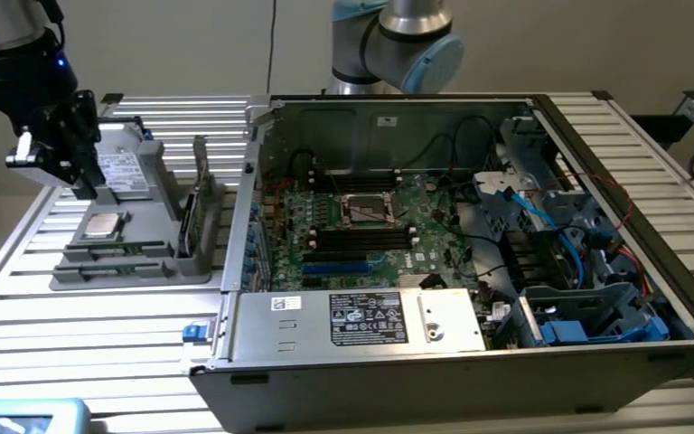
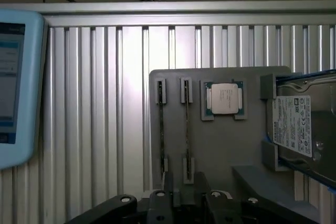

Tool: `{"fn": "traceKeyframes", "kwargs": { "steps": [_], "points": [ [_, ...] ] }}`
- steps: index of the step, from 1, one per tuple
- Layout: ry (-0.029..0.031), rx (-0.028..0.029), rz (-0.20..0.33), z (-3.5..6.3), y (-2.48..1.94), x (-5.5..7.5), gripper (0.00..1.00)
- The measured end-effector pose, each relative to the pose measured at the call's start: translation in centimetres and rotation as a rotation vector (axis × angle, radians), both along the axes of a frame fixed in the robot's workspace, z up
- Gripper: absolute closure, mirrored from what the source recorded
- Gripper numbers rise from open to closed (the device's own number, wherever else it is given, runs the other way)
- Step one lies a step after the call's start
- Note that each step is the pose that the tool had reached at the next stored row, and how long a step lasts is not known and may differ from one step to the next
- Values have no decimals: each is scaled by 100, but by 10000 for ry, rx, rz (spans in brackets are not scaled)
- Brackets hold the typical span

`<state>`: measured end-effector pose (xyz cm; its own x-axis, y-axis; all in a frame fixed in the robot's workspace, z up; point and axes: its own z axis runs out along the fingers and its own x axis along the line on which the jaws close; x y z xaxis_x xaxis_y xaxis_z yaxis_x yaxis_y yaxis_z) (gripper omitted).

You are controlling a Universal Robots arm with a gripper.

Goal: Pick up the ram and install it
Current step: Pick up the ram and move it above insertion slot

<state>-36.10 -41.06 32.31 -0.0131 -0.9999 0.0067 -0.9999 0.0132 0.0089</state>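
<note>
A slatted metal table [image 1: 106, 316] carries an open computer case [image 1: 444, 389] and, at the exterior view's left of it, a grey holder [image 2: 226, 150]. The holder carries a hard drive [image 2: 294, 124], a square processor [image 2: 223, 99] and two thin sticks standing on edge in clips. The ram [image 2: 186, 124] is the stick nearer the processor; the second stick [image 2: 161, 129] stands just beside it. The gripper [image 2: 185, 182] hangs above the holder in line with the ram, its jaws apart and holding nothing.

The ram is probably light and stiff but fragile, a bare board with chips on its faces. The best hold is likely across the two flat faces near the middle of the upper edge, lifting straight out of the clips without twisting.
</note>
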Motion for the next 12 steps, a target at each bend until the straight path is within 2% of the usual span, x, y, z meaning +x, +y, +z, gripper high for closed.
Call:
{"fn": "traceKeyframes", "kwargs": {
  "steps": [1, 6, 12],
  "points": [
    [-8, 2, 154, -6, 0, 1, 64],
    [-7, 1, 976, -39, 1, -3, 64],
    [-39, 0, 989, -146, 0, -60, 64]
  ]
}}
